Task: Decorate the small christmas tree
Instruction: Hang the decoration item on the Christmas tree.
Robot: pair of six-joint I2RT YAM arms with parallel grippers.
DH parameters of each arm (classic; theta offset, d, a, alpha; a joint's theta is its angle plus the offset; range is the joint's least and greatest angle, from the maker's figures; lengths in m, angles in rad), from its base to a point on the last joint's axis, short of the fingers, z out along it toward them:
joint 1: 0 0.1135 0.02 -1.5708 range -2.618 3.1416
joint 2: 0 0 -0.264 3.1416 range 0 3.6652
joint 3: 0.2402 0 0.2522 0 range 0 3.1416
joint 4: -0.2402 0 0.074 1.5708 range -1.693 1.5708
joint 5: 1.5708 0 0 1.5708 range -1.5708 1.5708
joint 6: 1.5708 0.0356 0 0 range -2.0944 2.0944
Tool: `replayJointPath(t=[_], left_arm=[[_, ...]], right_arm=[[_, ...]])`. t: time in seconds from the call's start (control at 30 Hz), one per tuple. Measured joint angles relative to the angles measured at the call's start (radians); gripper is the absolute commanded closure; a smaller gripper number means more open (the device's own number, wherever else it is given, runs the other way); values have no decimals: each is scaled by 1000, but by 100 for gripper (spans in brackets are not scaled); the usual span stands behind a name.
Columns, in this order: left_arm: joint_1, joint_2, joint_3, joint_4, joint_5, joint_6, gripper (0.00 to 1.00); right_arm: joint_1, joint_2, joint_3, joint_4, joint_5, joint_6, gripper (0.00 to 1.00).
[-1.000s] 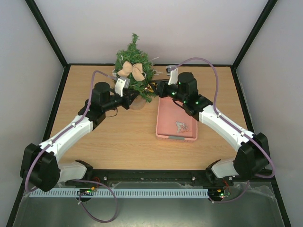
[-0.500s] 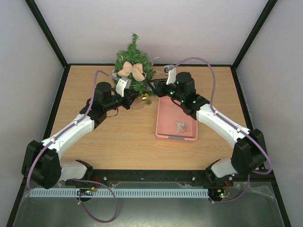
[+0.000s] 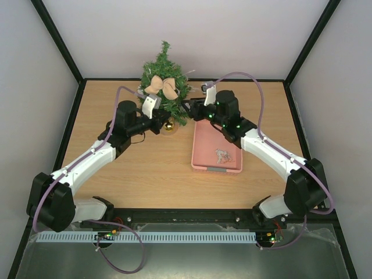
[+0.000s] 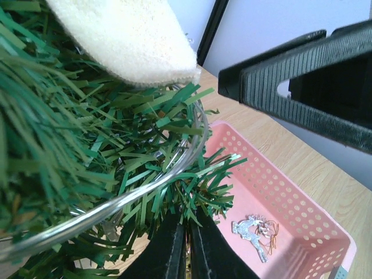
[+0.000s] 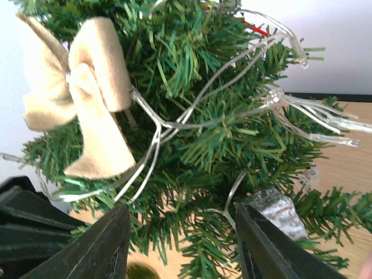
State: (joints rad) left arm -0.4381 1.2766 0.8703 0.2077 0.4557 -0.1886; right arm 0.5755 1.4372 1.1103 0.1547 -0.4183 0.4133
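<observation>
The small christmas tree (image 3: pixel 164 87) stands at the table's back edge with a beige bow (image 3: pixel 161 86) and a clear light string (image 5: pixel 192 116) on it. My left gripper (image 3: pixel 161 122) is shut at the tree's lower branches (image 4: pixel 139 145), with needles at its closed fingertips (image 4: pixel 187 232). A gold bauble (image 3: pixel 168 125) hangs just off those tips. Whether its thread is in the jaws I cannot see. My right gripper (image 3: pixel 189 108) is open, its fingers (image 5: pixel 104 247) spread before the lower right branches. Nothing is between them. A silver glittery ornament (image 5: pixel 279 212) sits in the branches beside the right finger.
A pink perforated basket (image 3: pixel 200 157) lies right of the tree. In it lies a silver reindeer ornament (image 3: pixel 222 155) with a thin thread. The right gripper's black finger (image 4: pixel 302 75) crosses the upper right of the left wrist view. Dark frame posts and white walls enclose the table.
The gold bauble has come into sight below the tree and shifted left toward the left gripper's tips. The right gripper has moved slightly left, with its jaws a little wider.
</observation>
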Motion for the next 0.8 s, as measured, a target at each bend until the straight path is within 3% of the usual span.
replayJointPath(t=[0.3, 0.8], left_arm=[[0, 0, 0, 8, -1, 2, 85], [0, -5, 0, 4, 8, 5, 72]], right_arm=[[0, -66, -51, -25, 26, -14, 39], [0, -188, -93, -119, 78, -18, 33]])
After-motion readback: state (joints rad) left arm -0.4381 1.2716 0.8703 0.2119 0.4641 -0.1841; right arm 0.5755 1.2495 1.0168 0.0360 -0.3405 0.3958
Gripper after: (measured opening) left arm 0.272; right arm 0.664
